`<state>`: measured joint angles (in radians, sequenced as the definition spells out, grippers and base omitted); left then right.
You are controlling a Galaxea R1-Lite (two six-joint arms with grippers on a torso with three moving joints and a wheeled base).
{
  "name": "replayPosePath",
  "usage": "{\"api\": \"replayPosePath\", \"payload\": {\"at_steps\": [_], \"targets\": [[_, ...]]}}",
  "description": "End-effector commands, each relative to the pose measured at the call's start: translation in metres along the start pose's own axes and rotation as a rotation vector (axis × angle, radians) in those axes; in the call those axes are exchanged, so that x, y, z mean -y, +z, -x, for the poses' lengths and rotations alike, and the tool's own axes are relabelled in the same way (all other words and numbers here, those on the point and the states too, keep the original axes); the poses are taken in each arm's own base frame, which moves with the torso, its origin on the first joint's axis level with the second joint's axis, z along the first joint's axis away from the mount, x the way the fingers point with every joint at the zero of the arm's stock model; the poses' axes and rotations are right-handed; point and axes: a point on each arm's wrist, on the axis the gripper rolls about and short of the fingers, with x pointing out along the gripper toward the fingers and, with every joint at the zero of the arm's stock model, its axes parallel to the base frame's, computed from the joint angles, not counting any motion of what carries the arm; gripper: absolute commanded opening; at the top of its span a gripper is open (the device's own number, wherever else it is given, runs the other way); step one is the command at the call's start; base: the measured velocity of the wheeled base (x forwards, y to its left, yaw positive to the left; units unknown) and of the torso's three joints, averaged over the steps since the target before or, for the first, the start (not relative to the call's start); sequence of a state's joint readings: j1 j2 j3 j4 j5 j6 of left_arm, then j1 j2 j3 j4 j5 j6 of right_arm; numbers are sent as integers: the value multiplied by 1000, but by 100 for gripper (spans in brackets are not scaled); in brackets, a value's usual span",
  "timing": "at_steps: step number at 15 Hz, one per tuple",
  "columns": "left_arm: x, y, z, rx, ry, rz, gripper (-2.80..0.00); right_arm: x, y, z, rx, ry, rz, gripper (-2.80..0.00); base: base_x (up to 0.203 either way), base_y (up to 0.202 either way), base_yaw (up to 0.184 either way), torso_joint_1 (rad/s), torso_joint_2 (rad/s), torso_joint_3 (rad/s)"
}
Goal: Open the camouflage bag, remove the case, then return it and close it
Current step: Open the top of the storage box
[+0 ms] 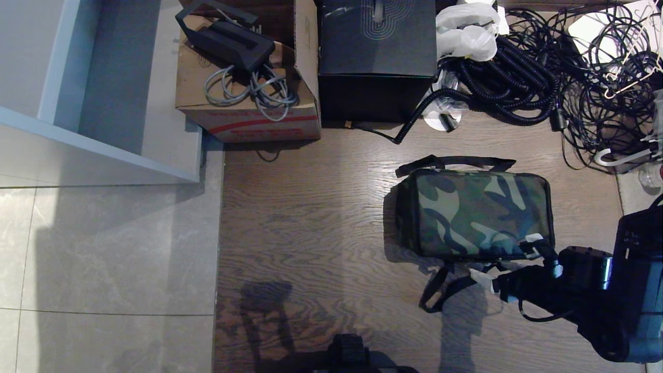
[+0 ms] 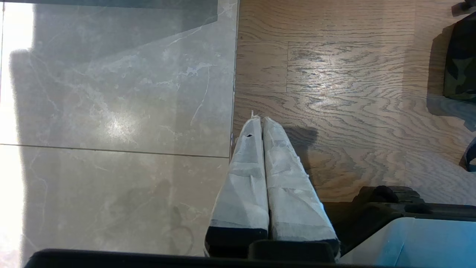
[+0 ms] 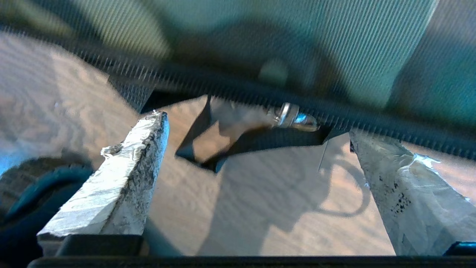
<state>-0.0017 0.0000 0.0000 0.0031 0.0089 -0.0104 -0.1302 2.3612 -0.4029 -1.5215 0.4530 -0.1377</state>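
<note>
1. Here the camouflage bag (image 1: 474, 215) lies shut on the wooden floor, near that floor's right edge, its long axis running left to right, with the strap (image 1: 456, 161) along its far side.
2. Only the right wrist view shows the silver zip pull (image 3: 293, 117) on the bag's zip line, between the spread fingers.
3. The right end effector (image 1: 510, 261) reaches in from the right, jaws wide apart, at the bag's near right corner.
4. The left end effector (image 2: 260, 123) hangs over the tile-wood seam, fingers pressed together.
</note>
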Motion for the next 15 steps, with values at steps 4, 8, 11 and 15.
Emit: {"api": "replayPosePath", "payload": {"at_steps": [4,8,11,15], "targets": [[0,0,0,0,0,0,-280,5,0,-5,16,-7,1,-280,0,0,0,0,0,0],[0,0,0,0,0,0,-280,5,1,-7,21,-7,4,-280,0,0,0,0,0,0],[0,0,0,0,0,0,-280,5,0,-6,17,-6,2,-280,0,0,0,0,0,0],[0,0,0,0,0,0,-280,2,-3,0,-4,-7,-8,-280,0,0,0,0,0,0]]}}
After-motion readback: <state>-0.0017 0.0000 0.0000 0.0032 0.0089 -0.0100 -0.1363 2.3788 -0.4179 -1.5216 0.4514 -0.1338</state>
